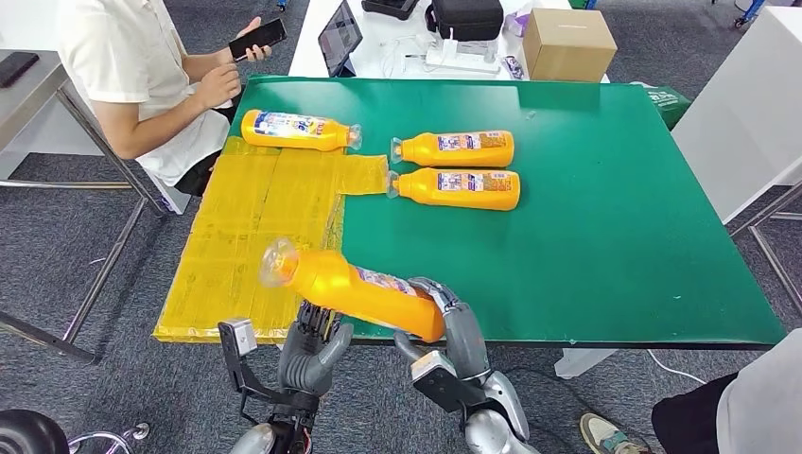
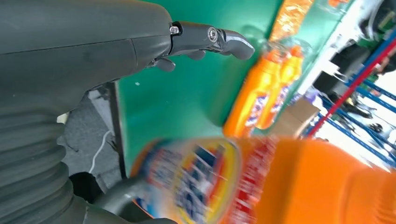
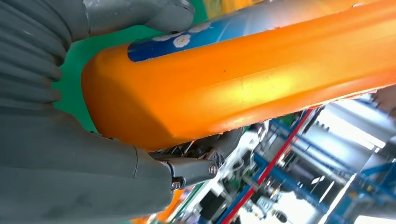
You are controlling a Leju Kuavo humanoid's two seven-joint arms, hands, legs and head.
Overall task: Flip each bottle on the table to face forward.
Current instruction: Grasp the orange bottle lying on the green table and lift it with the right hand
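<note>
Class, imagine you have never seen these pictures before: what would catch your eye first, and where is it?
First, the orange bottle lifted at the table's near edge, its base gripped by the right robot hand, while the left robot hand sits just below its neck end. Next, three more orange bottles lie on the green table: two side by side in the middle, one at the far left near a seated person holding a phone.

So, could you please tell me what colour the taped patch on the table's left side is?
Yellow; the taped patch shows best in the head view.
</note>
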